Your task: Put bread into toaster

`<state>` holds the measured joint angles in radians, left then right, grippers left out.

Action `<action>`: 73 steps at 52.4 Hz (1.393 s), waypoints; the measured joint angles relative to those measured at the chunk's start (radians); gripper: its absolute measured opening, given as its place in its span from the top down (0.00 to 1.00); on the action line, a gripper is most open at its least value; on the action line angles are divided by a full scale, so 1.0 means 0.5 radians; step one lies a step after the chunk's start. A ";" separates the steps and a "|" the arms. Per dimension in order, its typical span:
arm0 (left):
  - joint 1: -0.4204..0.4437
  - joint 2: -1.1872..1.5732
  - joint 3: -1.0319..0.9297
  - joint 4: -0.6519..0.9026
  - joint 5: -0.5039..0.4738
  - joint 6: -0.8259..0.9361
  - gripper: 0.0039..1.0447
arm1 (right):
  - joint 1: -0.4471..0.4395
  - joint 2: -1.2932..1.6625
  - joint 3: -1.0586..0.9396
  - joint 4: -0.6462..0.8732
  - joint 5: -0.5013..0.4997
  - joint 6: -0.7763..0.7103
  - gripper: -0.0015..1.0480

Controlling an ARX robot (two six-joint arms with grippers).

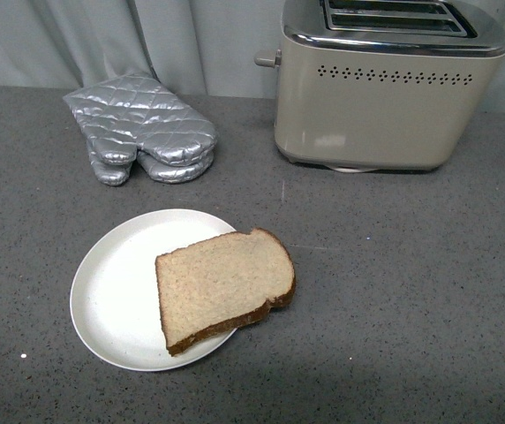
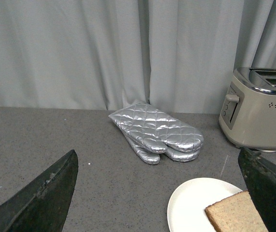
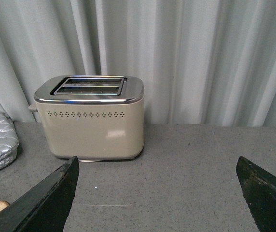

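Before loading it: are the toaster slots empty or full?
Empty, it seems: both slots of the toaster show dark, with nothing sticking out.

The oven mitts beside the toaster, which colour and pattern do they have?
Shiny silver with a quilted diamond pattern; the oven mitts show best in the left wrist view.

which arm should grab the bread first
Left, probably: its wrist view shows the bread on the plate close by its open tool; the right wrist view faces the toaster instead.

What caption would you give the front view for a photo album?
A slice of bread overhangs its white plate on a grey counter, silver oven mitts and a beige toaster behind.
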<state>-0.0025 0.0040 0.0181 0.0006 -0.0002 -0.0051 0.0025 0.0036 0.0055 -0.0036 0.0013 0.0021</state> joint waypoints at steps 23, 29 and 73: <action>-0.077 0.098 0.069 -0.197 -0.261 -0.102 0.06 | 0.000 0.000 0.000 0.000 0.000 0.000 0.09; -0.165 0.573 0.211 -0.406 -0.610 -0.431 0.06 | 0.000 0.000 0.000 0.000 0.000 0.000 0.09; 0.063 3.438 1.235 0.255 -0.050 -0.288 0.06 | 0.000 0.000 0.000 0.000 0.001 0.000 0.09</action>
<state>0.0292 1.7229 0.6357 0.1280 -0.0254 -0.1490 0.0025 0.0036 0.0055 -0.0036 0.0017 0.0021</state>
